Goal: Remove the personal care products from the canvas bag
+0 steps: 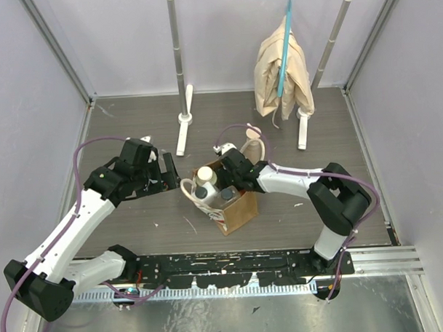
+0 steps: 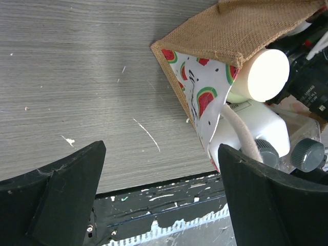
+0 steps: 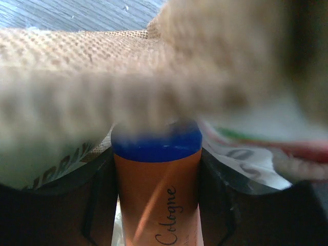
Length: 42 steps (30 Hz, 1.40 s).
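Observation:
The canvas bag (image 1: 239, 207) stands at mid-table, its mouth tipped toward the left arm; its watermelon-print lining (image 2: 197, 92) shows in the left wrist view. Inside it are a cream-capped bottle (image 2: 264, 74), a white bottle (image 2: 266, 123) and two dark grey caps (image 2: 267, 151). My right gripper (image 3: 156, 159) reaches into the bag (image 3: 77, 51) and is shut on a bottle with a blue cap and an orange band marked "Cologne" (image 3: 156, 189). My left gripper (image 2: 161, 154) stands open just left of the bag, holding nothing.
A rack at the back holds a beige draped cloth on a blue hanger (image 1: 284, 76); its white feet (image 1: 182, 131) stand behind the bag. A black rail (image 1: 232, 264) runs along the near table edge. Walls close in left and right.

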Tool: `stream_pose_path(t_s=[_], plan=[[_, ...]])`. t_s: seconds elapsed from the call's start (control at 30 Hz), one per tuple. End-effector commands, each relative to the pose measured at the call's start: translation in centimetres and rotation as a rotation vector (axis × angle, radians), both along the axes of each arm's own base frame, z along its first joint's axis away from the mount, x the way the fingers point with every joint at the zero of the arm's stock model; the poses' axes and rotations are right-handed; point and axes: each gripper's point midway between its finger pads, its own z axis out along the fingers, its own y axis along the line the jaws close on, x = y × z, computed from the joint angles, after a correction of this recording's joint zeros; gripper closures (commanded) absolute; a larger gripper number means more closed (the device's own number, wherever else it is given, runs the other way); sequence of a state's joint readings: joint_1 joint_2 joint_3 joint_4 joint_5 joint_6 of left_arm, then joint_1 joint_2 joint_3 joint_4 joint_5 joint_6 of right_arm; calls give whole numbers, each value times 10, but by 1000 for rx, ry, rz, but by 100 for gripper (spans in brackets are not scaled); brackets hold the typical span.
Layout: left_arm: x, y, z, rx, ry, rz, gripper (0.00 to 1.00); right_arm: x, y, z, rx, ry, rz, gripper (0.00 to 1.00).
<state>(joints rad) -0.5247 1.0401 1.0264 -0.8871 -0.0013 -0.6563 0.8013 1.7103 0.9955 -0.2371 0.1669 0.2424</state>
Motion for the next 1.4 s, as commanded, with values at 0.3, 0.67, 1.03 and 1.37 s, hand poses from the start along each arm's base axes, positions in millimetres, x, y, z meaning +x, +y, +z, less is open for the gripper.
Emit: stream_pose_path(t_s=[0.3,0.67,1.03,1.37], plan=[[2,-5,-5,2,10,-9,1,-6,2,213,404,-468,-14,97],[3,-13,-9,1,19,-26,1,-23,-47,276,557,-705,-107,99],[1,-12,-9,11,20,-28,1,-38,-139,319,694,-1108,-381,99],[1,-23,-14,8,37,-51,1,-29,-180,292,484,-1282,-541,99]])
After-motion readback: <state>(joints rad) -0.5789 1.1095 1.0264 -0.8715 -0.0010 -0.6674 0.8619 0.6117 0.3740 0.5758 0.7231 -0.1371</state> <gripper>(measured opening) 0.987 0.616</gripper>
